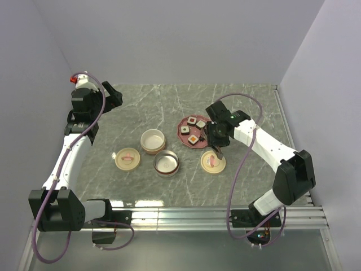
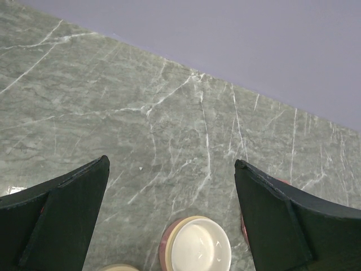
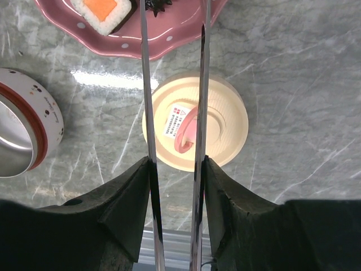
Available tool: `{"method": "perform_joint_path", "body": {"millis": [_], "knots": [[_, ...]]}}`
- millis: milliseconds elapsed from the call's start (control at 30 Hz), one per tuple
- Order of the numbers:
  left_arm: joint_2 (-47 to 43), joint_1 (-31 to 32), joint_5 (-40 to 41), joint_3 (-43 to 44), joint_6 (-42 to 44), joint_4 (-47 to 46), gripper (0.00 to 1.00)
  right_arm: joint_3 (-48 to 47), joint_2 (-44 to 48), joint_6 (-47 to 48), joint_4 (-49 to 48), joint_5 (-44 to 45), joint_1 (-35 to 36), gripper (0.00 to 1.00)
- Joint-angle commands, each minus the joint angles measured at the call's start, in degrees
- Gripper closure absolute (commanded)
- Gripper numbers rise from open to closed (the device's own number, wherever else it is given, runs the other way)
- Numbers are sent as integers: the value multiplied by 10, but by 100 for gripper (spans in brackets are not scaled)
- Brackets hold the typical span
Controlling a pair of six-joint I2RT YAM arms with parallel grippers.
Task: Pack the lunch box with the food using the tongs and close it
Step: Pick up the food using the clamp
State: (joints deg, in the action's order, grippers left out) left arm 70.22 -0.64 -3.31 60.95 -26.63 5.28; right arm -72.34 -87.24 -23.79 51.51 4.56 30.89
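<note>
Right wrist: with right gripper [image 3: 176, 162] part-closed on tongs [image 3: 145, 84], straddle dark spiky piece at top, squeeze gently; leave left gripper [image 2: 172, 169] wide open, empty.

White arms [image 1: 265, 148] with black joints [image 1: 293, 178] and looping purple cables [image 1: 239, 175].

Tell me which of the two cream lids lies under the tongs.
The lid beside the red plate: the tongs in the right gripper cross over it. The other lid lies far left.

Top view high overhead, wrist views close, all sharing table [image 1: 141, 107]
</note>
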Motion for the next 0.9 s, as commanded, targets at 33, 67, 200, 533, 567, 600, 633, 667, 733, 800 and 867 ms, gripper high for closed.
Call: {"method": "perform_joint_path", "body": {"millis": [33, 67, 200, 533, 567, 600, 633, 667, 733, 800, 867], "knots": [[-17, 2, 8, -7, 4, -22, 1, -3, -1, -9, -14, -14, 3, 52], [-17, 2, 8, -7, 4, -22, 0, -4, -1, -10, -13, -16, 4, 52], [-19, 2, 9, -10, 3, -23, 1, -9, -4, -11, -16, -34, 4, 52], [-24, 2, 11, -17, 3, -24, 0, 3, -11, -19, -20, -34, 4, 59], [-25, 2, 12, -17, 3, -25, 1, 5, -10, -18, -22, -33, 3, 62], [-25, 2, 12, -16, 4, -25, 1, 5, -12, -18, -21, -33, 4, 69], [-25, 2, 12, -17, 3, -25, 0, 4, -13, -16, -20, -32, 4, 73], [-25, 3, 12, -17, 3, -25, 1, 3, -14, -16, -19, -33, 4, 78], [-25, 2, 11, -18, 3, -25, 1, 1, -15, -16, -18, -30, 4, 88], [-27, 3, 14, -18, 4, -25, 1, -4, -15, -16, -13, -24, 4, 89], [-28, 2, 14, -17, 4, -24, 1, -12, -14, -14, -3, -9, 4, 89]]}}
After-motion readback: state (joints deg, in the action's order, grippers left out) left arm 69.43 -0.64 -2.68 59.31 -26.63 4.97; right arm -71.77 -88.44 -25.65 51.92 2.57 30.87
